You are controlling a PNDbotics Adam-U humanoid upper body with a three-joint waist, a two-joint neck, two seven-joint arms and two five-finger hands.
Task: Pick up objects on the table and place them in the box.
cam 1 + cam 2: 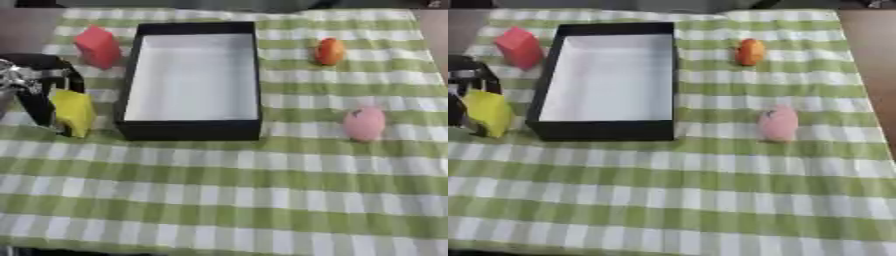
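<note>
Grasp step: your left hand (35, 92) is pinching the yellow block (73, 112); lift it into the box (192, 127).

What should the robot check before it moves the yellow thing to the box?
1. Left hand curled round the yellow block: ok.
2. Block clear of the cloth: cannot tell.
3. Box open, nothing inside: ok.
4. Box right beside the block, short path: ok.
5. Red block, orange object and pink object outside the box, away from the path: ok.
6. Right hand out of the way: ok, not visible.
</note>
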